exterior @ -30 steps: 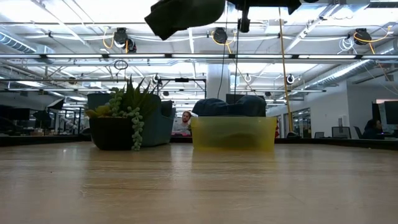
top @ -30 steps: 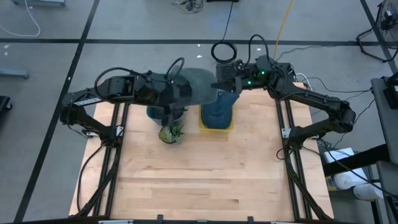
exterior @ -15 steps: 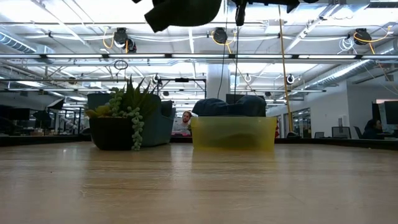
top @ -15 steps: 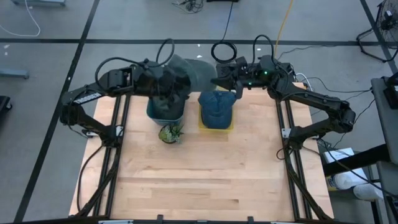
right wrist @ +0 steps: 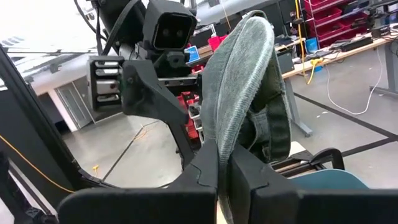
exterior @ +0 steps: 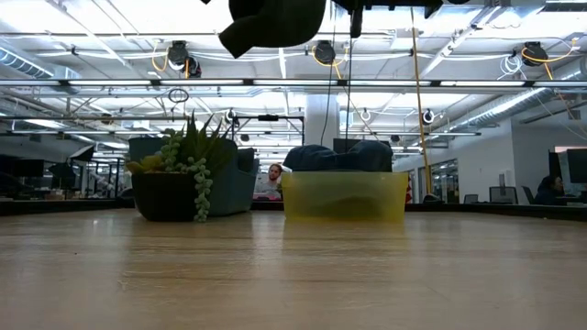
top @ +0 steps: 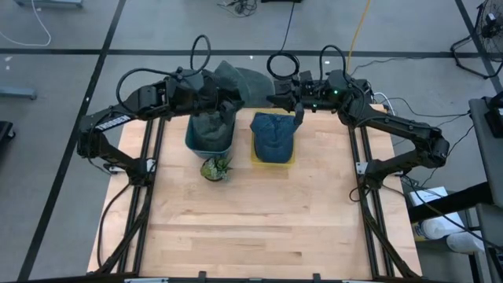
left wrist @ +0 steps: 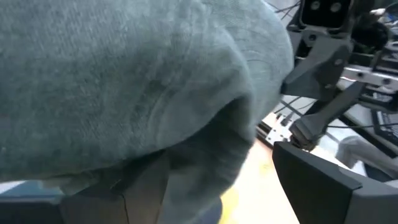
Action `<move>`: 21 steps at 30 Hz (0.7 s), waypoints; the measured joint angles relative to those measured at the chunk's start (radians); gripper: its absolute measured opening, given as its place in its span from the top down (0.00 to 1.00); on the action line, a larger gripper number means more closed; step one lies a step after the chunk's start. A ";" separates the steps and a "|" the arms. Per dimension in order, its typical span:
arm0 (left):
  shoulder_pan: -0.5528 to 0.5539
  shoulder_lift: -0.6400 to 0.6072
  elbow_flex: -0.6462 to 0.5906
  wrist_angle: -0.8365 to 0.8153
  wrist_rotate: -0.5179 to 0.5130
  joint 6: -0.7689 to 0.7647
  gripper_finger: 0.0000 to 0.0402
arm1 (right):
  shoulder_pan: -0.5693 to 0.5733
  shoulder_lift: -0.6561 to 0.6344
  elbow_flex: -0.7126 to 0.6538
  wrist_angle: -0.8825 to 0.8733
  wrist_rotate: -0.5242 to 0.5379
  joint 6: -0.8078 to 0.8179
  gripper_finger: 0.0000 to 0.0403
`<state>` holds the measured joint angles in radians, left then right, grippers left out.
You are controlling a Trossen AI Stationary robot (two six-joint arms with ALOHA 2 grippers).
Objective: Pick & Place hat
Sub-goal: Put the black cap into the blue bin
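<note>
Your grey-green hat [top: 229, 82] hangs up in the air at the back edge of the table [top: 259, 228], above the back of the teal bin [top: 209, 143]. Both arms reach in toward it from their own sides — they meet in the middle.

Your right gripper [right wrist: 222, 168] has its two fingers pressed together on the hat's edge; from that wrist you see the cloth standing up tall between them. Your right arm bends at the elbow over the right rail and stretches across to the hat.

Your left gripper [top: 214, 101] is right at the hat too. From its wrist the grey cloth fills about half the view, with one dark finger [left wrist: 323, 186] off to the side. The other finger shows at the lower left, so you can tell they are spread, not holding.

A blue hat [top: 273, 135] already lies in the yellow bin [top: 274, 159], just beside the teal bin. A small green plant [top: 216, 167] sits in front of the teal bin. From table height, the grey-green hat shows as a dark lump high above the plant — well off the wood.
</note>
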<state>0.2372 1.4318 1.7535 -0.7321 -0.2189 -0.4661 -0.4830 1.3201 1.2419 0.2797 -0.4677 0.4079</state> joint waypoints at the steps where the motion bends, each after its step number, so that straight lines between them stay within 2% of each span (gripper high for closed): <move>1: 0.000 0.001 0.000 0.000 -0.007 0.008 0.28 | 0.000 0.000 0.000 0.001 0.000 0.009 1.00; 5: 0.000 0.021 0.002 0.008 -0.043 0.023 0.30 | 0.001 0.000 0.000 0.031 -0.004 0.057 1.00; 14: -0.008 0.046 0.000 0.046 -0.042 0.048 0.34 | 0.023 0.000 0.000 0.064 -0.004 0.077 1.00; 18: -0.010 0.046 0.000 0.047 -0.054 0.045 0.43 | 0.026 0.000 0.000 0.041 0.000 0.078 1.00; 21: -0.010 0.046 0.000 0.051 -0.037 0.045 0.54 | 0.026 0.000 0.000 0.041 0.001 0.078 1.00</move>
<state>0.2268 1.4780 1.7538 -0.6812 -0.2559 -0.4213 -0.4568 1.3205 1.2419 0.3206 -0.4668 0.4854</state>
